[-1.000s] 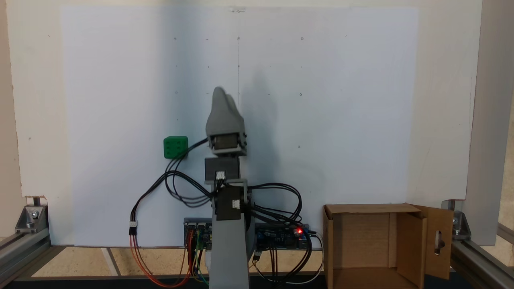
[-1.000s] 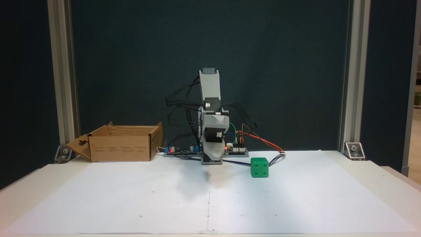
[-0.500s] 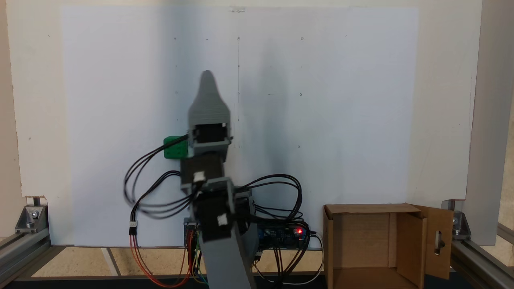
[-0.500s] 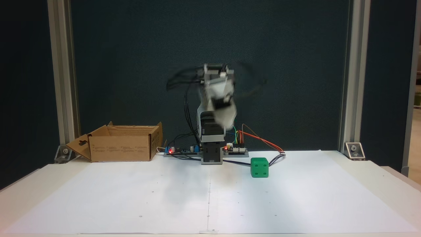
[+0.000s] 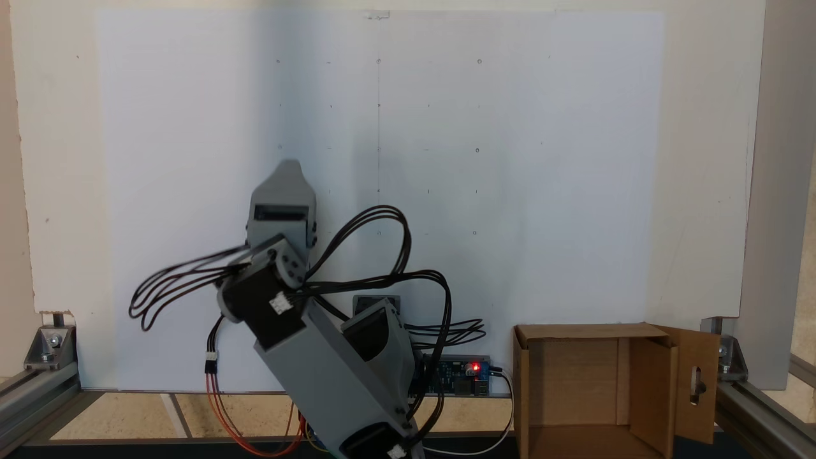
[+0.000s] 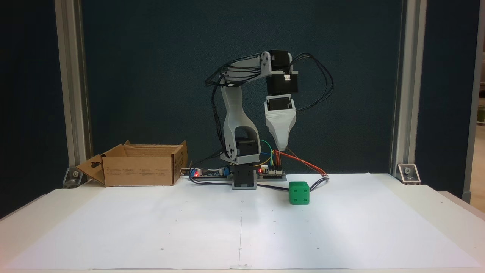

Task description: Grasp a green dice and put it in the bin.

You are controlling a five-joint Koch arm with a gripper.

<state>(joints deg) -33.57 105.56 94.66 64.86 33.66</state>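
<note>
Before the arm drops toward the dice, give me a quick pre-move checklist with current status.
1. Green dice resting free on the white paper, nothing touching it apart from the cable bundle lying close beside it: ok.
2. Gripper above the dice: not ok; in a fixed view its tip hangs high and a little to the left of the dice.
3. Jaws open for the grasp: cannot tell; only one tapered tip shows in both fixed views.
4. Gripper empty: ok; the dice is on the paper.
5. Bin ready: ok; top open, flaps folded out, nothing visible inside in a fixed view.
</note>
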